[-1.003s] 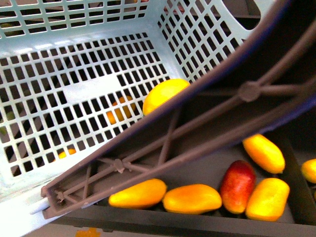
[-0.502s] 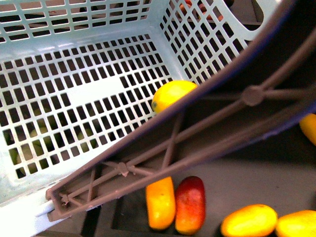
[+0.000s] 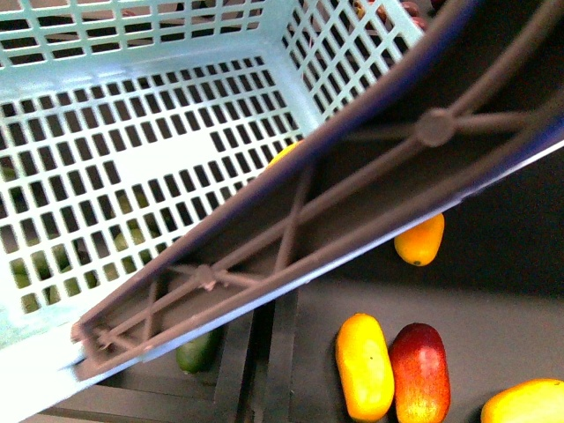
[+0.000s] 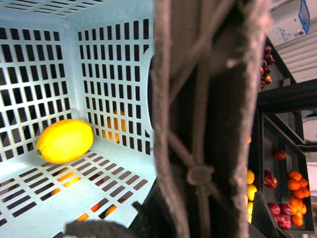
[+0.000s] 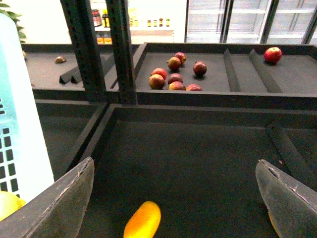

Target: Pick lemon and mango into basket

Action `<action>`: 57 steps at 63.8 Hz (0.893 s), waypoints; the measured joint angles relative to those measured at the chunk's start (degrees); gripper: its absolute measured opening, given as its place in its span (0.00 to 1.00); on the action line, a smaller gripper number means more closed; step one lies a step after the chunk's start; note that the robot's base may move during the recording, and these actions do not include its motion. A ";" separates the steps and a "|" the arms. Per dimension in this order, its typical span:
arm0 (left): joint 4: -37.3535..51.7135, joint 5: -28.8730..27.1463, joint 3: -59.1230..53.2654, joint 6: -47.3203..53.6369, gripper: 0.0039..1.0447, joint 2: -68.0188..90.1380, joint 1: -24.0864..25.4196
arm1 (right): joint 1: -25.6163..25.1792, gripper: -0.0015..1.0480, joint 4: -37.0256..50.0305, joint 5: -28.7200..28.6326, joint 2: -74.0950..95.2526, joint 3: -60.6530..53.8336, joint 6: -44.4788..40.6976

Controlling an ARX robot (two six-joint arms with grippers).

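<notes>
The pale teal basket [image 3: 159, 167] fills the front view, its brown handle [image 3: 352, 185] crossing it diagonally. The lemon [image 4: 65, 141] lies on the basket floor by a slotted wall; in the front view only its edge [image 3: 284, 153] peeks from behind the handle. My left gripper [image 4: 193, 213] is shut on the handle [image 4: 203, 124], which hides its fingers. My right gripper [image 5: 173, 198] hangs open over a dark shelf tray, with an orange-yellow mango [image 5: 143, 220] lying below, nearer one finger [image 5: 59, 203]. The front view shows that mango [image 3: 419, 240] just past the handle.
Below the basket lie another yellow mango [image 3: 364, 366], a dark red mango [image 3: 419, 374] and a green fruit [image 3: 198, 351]. Red apples [image 5: 173, 77] sit on a rear shelf. A dark upright post [image 5: 106, 49] and the basket wall [image 5: 20, 124] stand beside the right gripper.
I have moved with the basket over the shelf fruits, and different mangoes now show. The lemon has slipped almost wholly behind the handle. The left grip on the handle holds.
</notes>
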 joint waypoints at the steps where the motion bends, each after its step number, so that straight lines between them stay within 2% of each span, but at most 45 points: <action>1: 0.00 0.00 0.00 0.00 0.04 0.00 0.00 | 0.81 0.92 -5.16 3.45 0.02 1.60 2.16; 2: 0.00 0.02 0.00 0.00 0.04 0.00 0.02 | 1.18 0.92 -8.15 4.24 0.13 2.56 2.75; 4: 0.00 0.07 0.00 0.02 0.04 0.00 0.02 | 1.97 0.92 -16.96 9.49 0.68 5.81 7.58; 7: 0.00 0.13 0.02 0.02 0.04 0.00 0.00 | 2.03 0.92 -27.02 12.83 2.05 9.55 13.18; 10: 0.00 0.17 0.04 0.09 0.04 0.00 -0.17 | 1.75 0.92 -34.27 13.55 3.58 11.67 17.51; 14: 0.00 0.28 0.04 0.09 0.04 0.02 -0.20 | 1.05 0.92 -37.77 12.92 5.88 12.00 21.64; 19: 0.00 0.24 0.04 -0.20 0.04 0.09 -0.20 | -0.44 0.92 -35.80 11.15 10.62 11.82 24.02; 33: 0.00 0.13 0.07 -0.07 0.04 0.09 -0.17 | -2.60 0.92 -21.09 4.85 32.06 15.10 26.27; 46: 0.00 0.17 0.04 -0.07 0.04 0.09 -0.20 | -1.51 0.92 -13.57 3.52 49.35 21.79 29.40; 57: 0.00 0.17 0.04 -0.07 0.04 0.09 -0.20 | 0.20 0.92 -12.55 5.25 61.72 29.35 33.57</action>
